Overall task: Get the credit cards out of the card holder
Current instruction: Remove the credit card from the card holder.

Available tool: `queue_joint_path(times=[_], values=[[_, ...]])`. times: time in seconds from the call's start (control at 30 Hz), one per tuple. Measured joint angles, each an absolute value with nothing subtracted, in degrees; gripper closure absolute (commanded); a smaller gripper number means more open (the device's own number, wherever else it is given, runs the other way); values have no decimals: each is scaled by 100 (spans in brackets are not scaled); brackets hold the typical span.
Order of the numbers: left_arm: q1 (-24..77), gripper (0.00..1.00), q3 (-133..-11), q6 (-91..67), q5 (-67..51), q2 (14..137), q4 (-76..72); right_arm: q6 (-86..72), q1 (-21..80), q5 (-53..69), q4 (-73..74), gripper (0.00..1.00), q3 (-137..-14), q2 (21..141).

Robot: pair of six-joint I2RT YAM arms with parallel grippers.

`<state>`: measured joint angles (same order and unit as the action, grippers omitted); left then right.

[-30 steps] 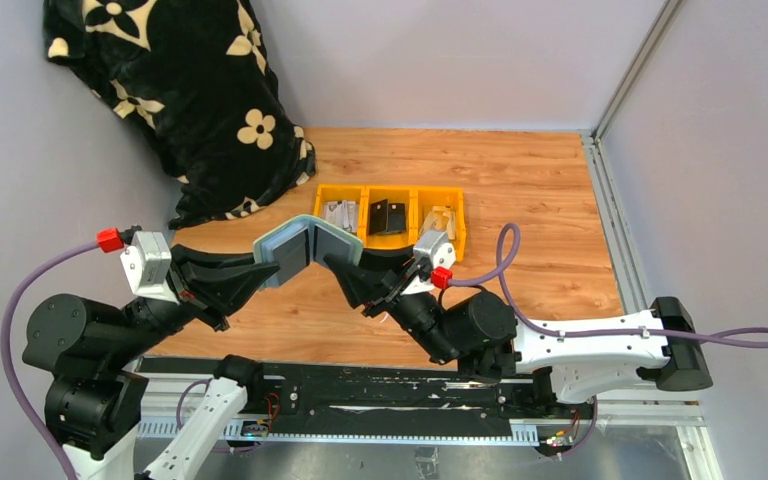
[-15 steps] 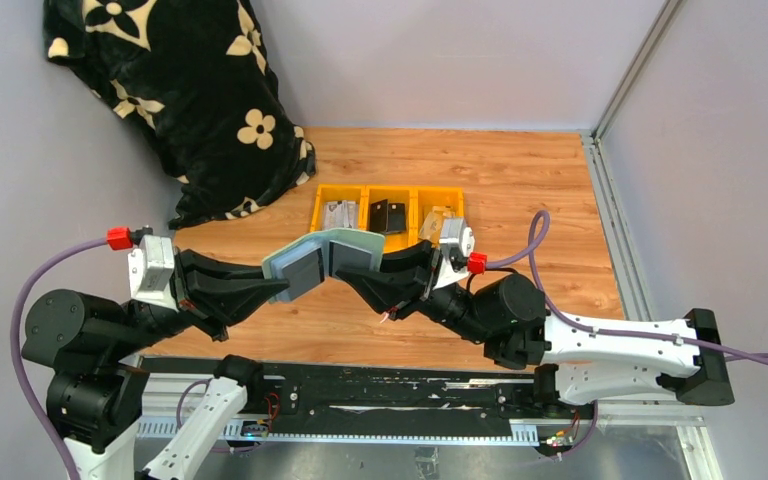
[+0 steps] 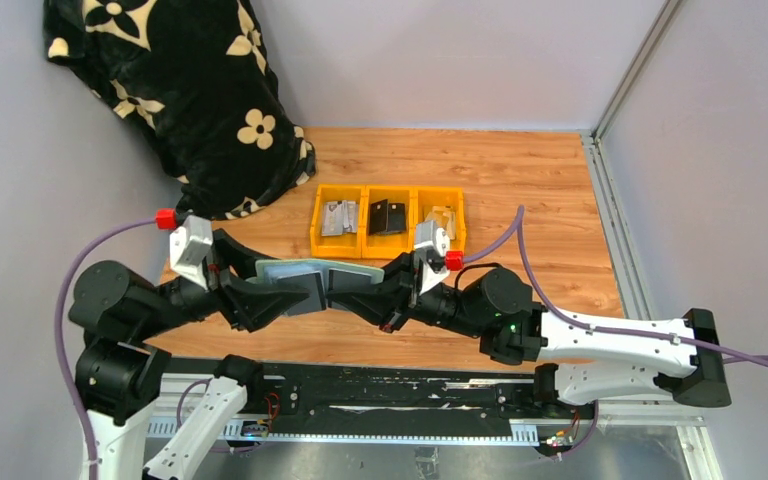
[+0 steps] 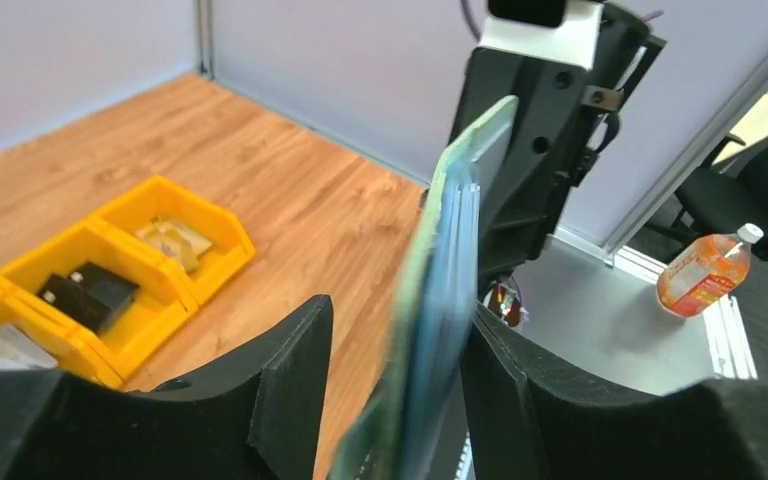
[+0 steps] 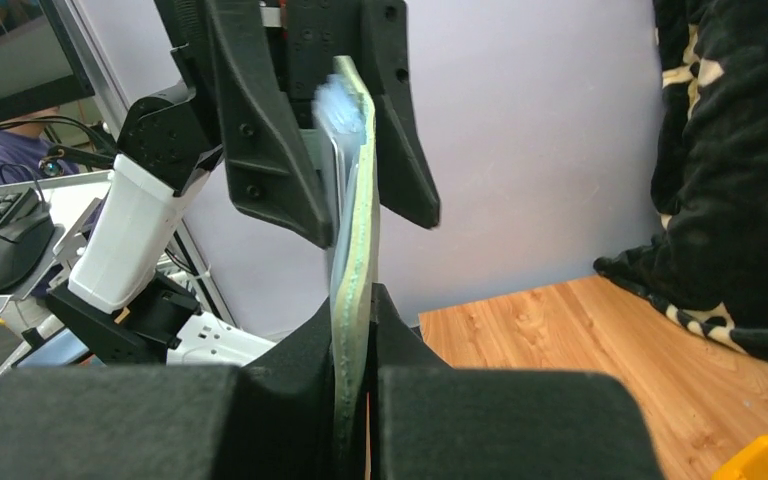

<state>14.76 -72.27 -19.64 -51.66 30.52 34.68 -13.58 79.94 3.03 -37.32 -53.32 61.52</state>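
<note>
The grey-green card holder (image 3: pixel 345 272) hangs spread open, nearly flat, above the table's near part between my two grippers. My right gripper (image 3: pixel 368 287) is shut on its right half; in the right wrist view (image 5: pixel 358 300) the fingers pinch its green edge (image 5: pixel 357 210). My left gripper (image 3: pixel 278 292) is at its left half. In the left wrist view the gripper (image 4: pixel 395 320) is open, its jaws well apart, and the blurred holder (image 4: pixel 450 240) with pale blue card edges (image 4: pixel 462 300) stands between them, close to the right finger (image 4: pixel 520 390).
Three joined yellow bins (image 3: pixel 388 218) with small items stand behind the holder; they also show in the left wrist view (image 4: pixel 110 290). A black flowered blanket (image 3: pixel 180 90) fills the back left corner. A metal rail (image 3: pixel 610 220) runs along the table's right edge.
The holder went from a raised tent shape to nearly flat and lower. The left arm's elbow swung right and toward the table. The right gripper moved slightly toward the table's near side.
</note>
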Motion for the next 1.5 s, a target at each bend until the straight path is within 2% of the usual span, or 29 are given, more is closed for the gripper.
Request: queue_joint_path(times=[0.27, 0.37, 0.53, 0.77, 0.87, 0.97, 1.03, 1.1, 1.2, 1.27, 1.33, 1.5], values=[[1476, 58, -6825, -2233, -5430, 3013, 3269, -1588, 7894, 327, -3391, 100, -5393, 6167], [1476, 57, -6875, -2222, -5739, 3009, 3269, -1754, 7806, 366, -3380, 100, -5391, 6104], [1476, 48, -6895, -2174, -6062, 2989, 3310, -2051, 7627, 462, -3430, 100, -5369, 5994], [1476, 50, -6589, -2558, -5876, 2847, 3024, -2333, 7609, 607, -3568, 100, -5369, 6058], [1476, 58, -6573, -2622, -5666, 2862, 2963, -2408, 7609, 624, -3579, 100, -5369, 6123], [1476, 79, -6582, -2596, -5581, 2882, 2967, -2451, 7609, 626, -3566, 100, -5369, 6141], [1476, 86, -6637, -2534, -5596, 2904, 2971, -2471, 7579, 611, -3557, 99, -5360, 6123], [1476, 91, -6689, -2526, -5714, 2939, 2987, -2574, 7448, 746, -3581, 87, -5308, 6099], [1476, 94, -6724, -2488, -5894, 3059, 3085, -2893, 7120, 1288, -3627, 59, -5223, 6088], [1476, 96, -6744, -2462, -5942, 3155, 3181, -3164, 6759, 1678, -3614, 45, -5205, 6086], [1476, 100, -6766, -2397, -5940, 3273, 3299, -3363, 6429, 1970, -3551, 40, -5205, 6069], [1476, 100, -6921, -1994, -5483, 3454, 3769, -3330, 5839, 1949, -2434, 39, -5216, 5478]])
